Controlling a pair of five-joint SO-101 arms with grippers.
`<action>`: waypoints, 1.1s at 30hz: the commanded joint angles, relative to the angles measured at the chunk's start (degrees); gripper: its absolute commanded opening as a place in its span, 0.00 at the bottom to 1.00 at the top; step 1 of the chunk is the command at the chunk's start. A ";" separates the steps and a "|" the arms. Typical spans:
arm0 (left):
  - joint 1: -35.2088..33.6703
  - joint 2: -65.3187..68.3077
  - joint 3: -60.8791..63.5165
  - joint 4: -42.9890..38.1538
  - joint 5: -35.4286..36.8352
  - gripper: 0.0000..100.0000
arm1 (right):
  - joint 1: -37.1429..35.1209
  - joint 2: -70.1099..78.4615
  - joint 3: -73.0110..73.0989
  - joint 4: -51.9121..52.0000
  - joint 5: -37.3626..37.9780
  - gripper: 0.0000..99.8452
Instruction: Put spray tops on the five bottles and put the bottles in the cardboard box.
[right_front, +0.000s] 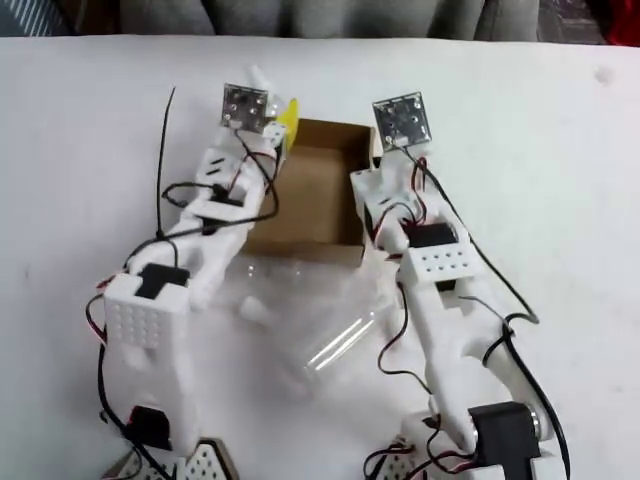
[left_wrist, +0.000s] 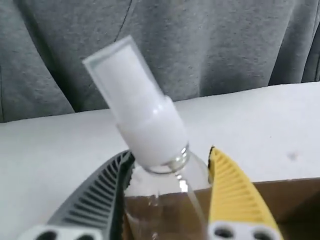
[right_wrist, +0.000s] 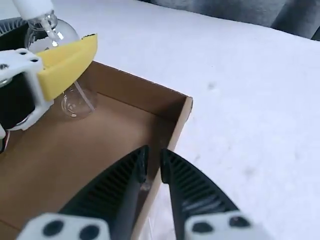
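Nearest, a loose bottle (right_front: 340, 343) lies on the table (right_front: 580, 200) between the arms; beyond, the right gripper (right_wrist: 152, 162) pinches the cardboard box (right_wrist: 175, 120) wall, likely steadying it, while the left gripper (left_wrist: 171, 154) clamps a topped bottle (left_wrist: 165, 195), tilted over the far corner, ready for lowering in

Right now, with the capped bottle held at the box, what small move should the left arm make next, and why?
Probably lower the bottle further into the cardboard box. The left gripper grips it with the spray top already on, its base inside the box walls, while the right gripper pinches the box wall, likely steadying it.
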 joint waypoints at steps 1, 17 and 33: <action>-0.75 -0.66 -3.16 -1.14 -0.53 0.02 | 0.31 -0.22 -3.60 -0.92 -0.62 0.01; -1.10 -1.27 -3.52 4.57 -1.76 0.02 | 0.31 -0.22 -3.60 -0.84 -0.62 0.01; -1.01 -0.75 -3.25 4.66 -4.22 0.03 | 0.22 -0.22 -3.60 -0.84 -0.62 0.01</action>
